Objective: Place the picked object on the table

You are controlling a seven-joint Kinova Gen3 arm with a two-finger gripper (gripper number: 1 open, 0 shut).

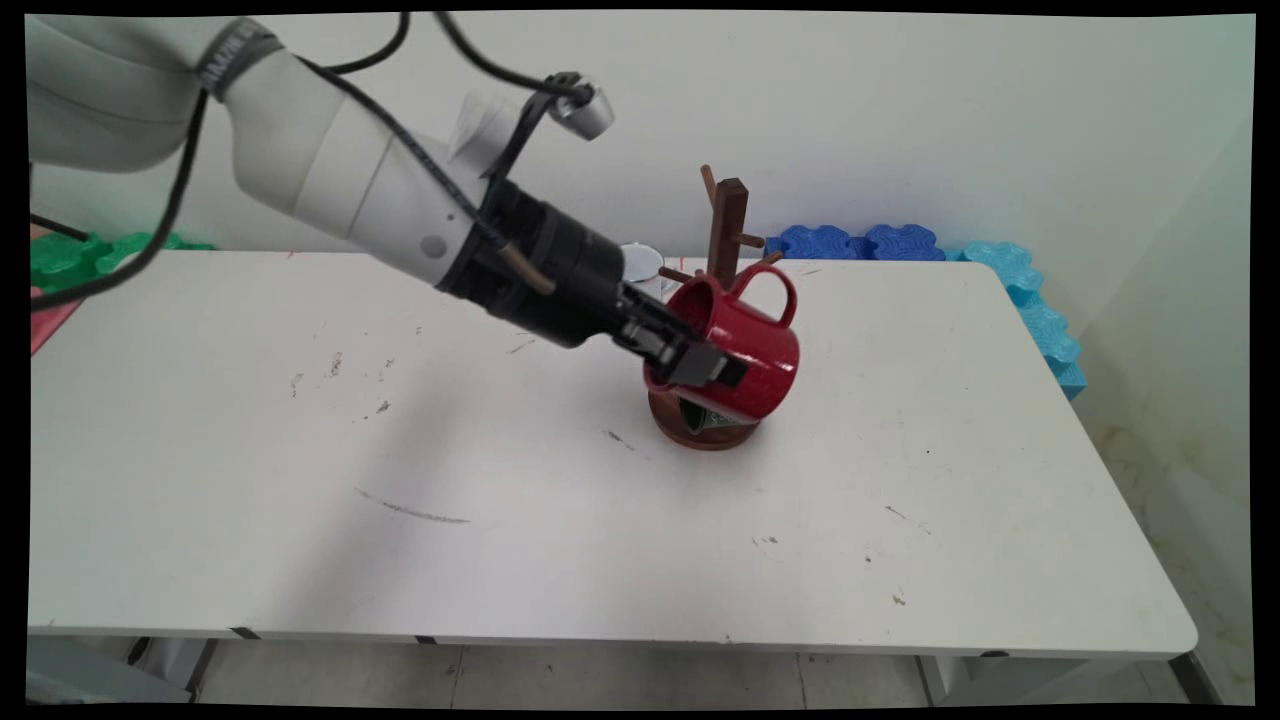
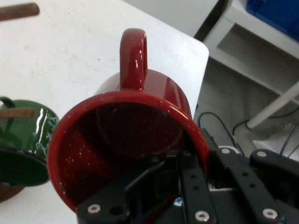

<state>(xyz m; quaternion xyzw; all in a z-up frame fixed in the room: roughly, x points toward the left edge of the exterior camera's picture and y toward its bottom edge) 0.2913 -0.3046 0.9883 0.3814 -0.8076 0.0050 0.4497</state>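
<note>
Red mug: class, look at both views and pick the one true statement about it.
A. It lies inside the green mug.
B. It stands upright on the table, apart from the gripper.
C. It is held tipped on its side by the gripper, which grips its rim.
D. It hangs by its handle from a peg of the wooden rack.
C: the red mug is tilted above the table, its rim pinched by the gripper, handle free.

Glossy red mug in a black hand; green mug on a dark brown wooden rack; scuffed white worktop; blue foam tiles
</note>
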